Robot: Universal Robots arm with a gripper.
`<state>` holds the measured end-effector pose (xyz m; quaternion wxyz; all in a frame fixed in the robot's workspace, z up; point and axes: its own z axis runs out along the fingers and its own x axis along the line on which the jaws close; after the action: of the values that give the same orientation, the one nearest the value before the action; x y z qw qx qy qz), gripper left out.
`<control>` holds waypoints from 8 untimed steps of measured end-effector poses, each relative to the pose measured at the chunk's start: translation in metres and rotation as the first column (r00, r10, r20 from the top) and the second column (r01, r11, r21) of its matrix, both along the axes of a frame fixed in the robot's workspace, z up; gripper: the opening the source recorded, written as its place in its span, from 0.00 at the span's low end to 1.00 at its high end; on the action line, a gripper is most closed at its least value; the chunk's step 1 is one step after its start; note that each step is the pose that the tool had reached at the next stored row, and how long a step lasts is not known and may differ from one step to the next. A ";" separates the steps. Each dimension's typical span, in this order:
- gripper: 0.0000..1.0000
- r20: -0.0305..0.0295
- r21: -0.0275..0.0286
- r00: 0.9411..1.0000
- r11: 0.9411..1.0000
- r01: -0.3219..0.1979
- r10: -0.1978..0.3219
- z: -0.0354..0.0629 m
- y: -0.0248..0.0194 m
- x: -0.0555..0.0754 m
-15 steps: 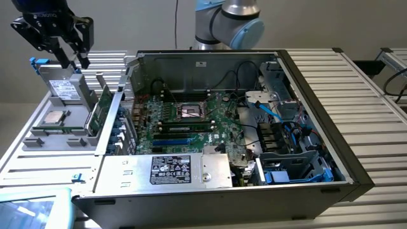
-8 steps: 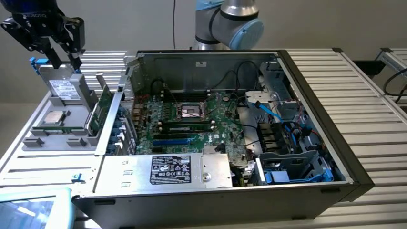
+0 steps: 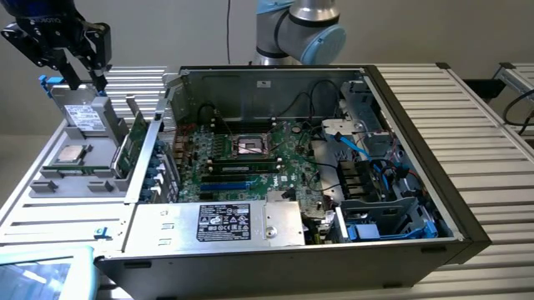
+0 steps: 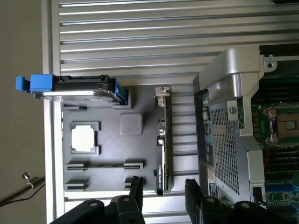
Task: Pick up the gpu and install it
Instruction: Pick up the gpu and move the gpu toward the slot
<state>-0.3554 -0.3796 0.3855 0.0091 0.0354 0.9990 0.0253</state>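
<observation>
The gpu (image 3: 130, 147) stands on its edge in a grey parts tray (image 3: 50, 182) at the exterior view's left, green board facing the computer case. In the wrist view the gpu (image 4: 163, 140) is a thin dark edge with its silver bracket at one end. My gripper (image 3: 87, 82) hangs open well above the tray, over the gpu. The wrist view shows the gripper (image 4: 163, 195) with its two black fingers (image 4: 136, 190) spread either side of the card's line, nothing between them.
The tray (image 4: 107, 151) also holds a grey drive with a white label (image 3: 84, 116) in blue clips and a processor (image 4: 84, 138). The open computer case (image 3: 401, 162) with its motherboard (image 3: 242, 169) and blue slots (image 3: 225, 185) lies beside the tray. Slatted metal table (image 3: 484, 125) all around.
</observation>
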 end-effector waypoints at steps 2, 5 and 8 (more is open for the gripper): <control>0.49 0.000 0.000 1.000 1.000 0.000 0.000 0.0000 0.0000 0.000; 0.49 0.000 0.000 1.000 1.000 0.000 0.000 -0.0023 0.0000 0.000; 0.49 0.000 0.000 1.000 1.000 0.000 0.000 -0.0077 0.0000 0.000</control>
<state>-0.3555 -0.3796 0.3778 0.0092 0.0354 0.9990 0.0255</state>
